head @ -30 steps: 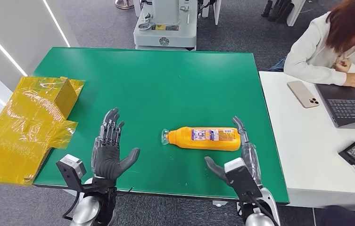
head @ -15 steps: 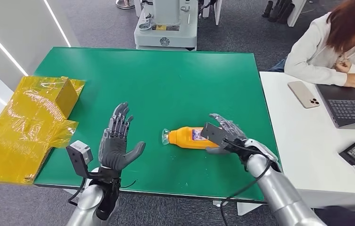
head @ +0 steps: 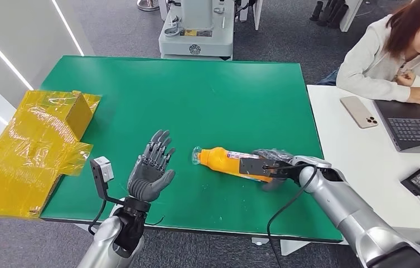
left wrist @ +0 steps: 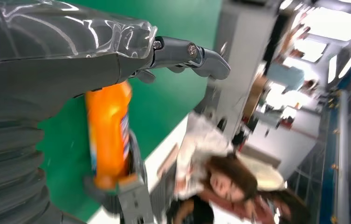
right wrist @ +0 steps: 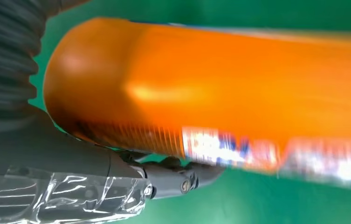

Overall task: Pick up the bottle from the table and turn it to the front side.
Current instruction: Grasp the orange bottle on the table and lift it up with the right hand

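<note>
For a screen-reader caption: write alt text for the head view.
The robot's right hand grips the base end of an orange bottle lying on a green table, cap toward the open left hand raised beside it. Yellow wrapped boxes sit at the left; a person sits at a laptop.

Your right arm reaches in from the lower right, forearm angled low across the surface [head: 140,84], with the right hand [head: 271,167] wrapped around the base end of the bottle [head: 224,161]; up close, the fingers lie along its body. Your left hand [head: 151,170] is raised near the bottle's cap end, palm sideways, fingers [head: 160,146] spread and holding nothing, wrist bent upward.
</note>
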